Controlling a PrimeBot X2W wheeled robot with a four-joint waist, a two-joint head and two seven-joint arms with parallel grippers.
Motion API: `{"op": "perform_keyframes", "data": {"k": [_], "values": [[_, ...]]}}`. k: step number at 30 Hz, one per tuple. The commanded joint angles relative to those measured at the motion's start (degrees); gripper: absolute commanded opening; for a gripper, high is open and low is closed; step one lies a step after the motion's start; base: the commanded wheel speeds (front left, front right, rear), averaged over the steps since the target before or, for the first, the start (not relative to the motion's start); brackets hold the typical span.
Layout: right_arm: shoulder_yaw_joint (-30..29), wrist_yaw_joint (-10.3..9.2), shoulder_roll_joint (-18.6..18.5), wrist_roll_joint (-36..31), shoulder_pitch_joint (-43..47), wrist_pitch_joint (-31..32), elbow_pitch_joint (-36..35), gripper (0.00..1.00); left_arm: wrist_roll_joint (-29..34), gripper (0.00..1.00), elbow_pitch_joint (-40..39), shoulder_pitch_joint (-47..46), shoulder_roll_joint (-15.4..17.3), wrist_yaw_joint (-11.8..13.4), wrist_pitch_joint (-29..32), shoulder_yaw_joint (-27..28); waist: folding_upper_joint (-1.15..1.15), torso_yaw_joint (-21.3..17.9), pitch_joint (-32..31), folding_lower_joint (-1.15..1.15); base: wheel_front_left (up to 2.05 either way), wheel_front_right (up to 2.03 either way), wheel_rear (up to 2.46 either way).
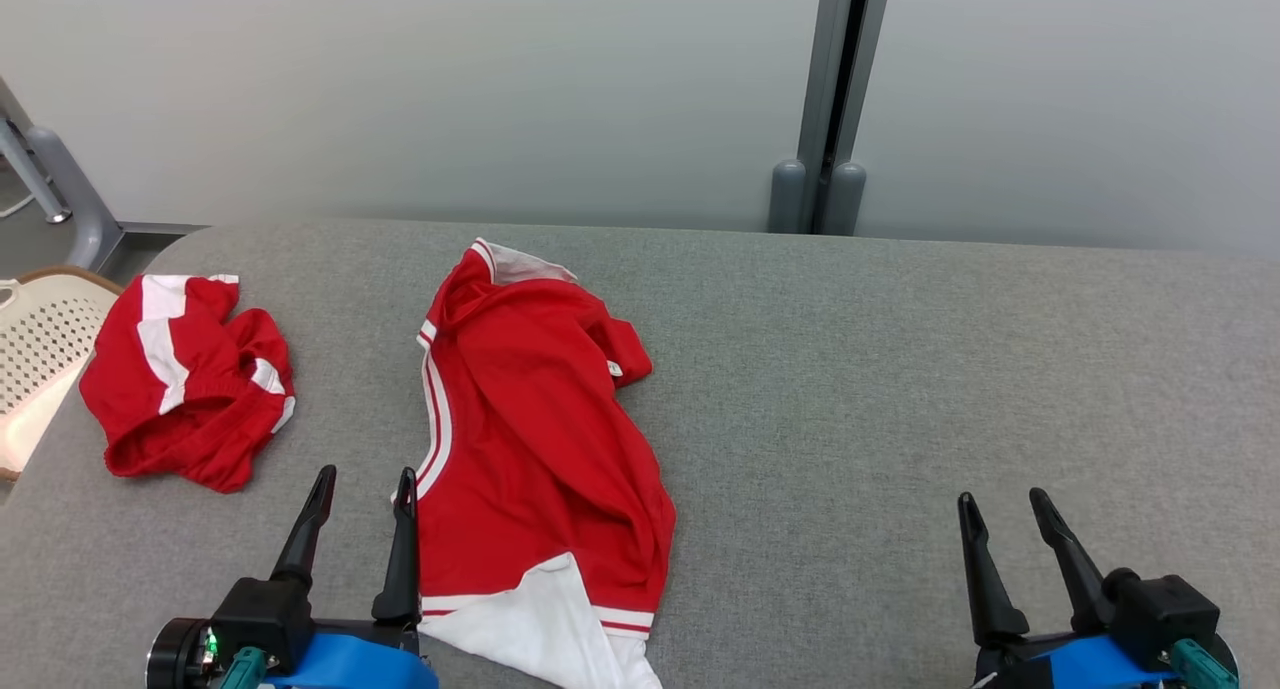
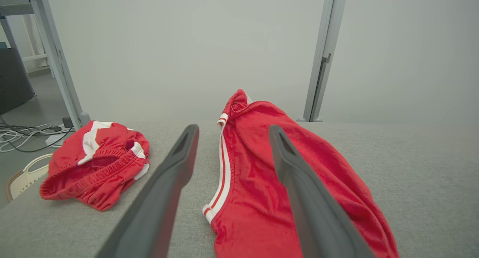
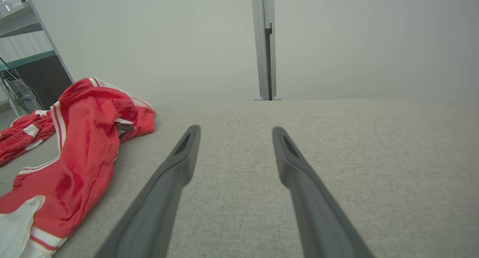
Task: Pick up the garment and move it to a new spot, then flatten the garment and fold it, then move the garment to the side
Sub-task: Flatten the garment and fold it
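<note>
Your left gripper (image 1: 365, 471) released, empty, at the striped edge of the red shirt (image 1: 530, 419), right gripper (image 1: 1001, 494) released over open grey tabletop (image 1: 900, 369).

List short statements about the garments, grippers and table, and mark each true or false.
A long red garment lies on the grey table. True.
A smaller red garment lies bunched to its left. True.
The left gripper holds the long red garment. False: its jaws are open, gripping nothing.
The right gripper is shut. False: it is open, over bare table.
The perforated basket stands on the table. False: it stands beyond the table's left edge.
</note>
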Motion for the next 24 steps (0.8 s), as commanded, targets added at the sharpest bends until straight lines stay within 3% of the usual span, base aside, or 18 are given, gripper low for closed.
{"op": "perform_keyframes", "data": {"k": [1,12,24], "values": [[0.6,0.01,0.0,-0.5,-1.0,-0.2,0.3,1.0,0.5,1.0,0.0,-0.3,-0.3,-0.3,-0.2,0.1,0.0,0.5,0.3,0.0,0.0,0.0,0.0],[11.5,0.01,-2.4,-3.1,-17.0,1.7,6.1,1.0,1.3,1.0,0.3,-3.2,-2.5,-1.4,-0.2,-0.4,0.0,6.5,4.1,0.0,0.0,0.0,0.0],[22.9,0.01,-2.2,-2.1,-38.3,4.6,27.8,1.0,1.0,1.0,0.7,-7.5,-4.7,-2.4,-0.2,-2.1,0.0,14.2,10.2,0.0,0.0,0.0,0.0]]}}
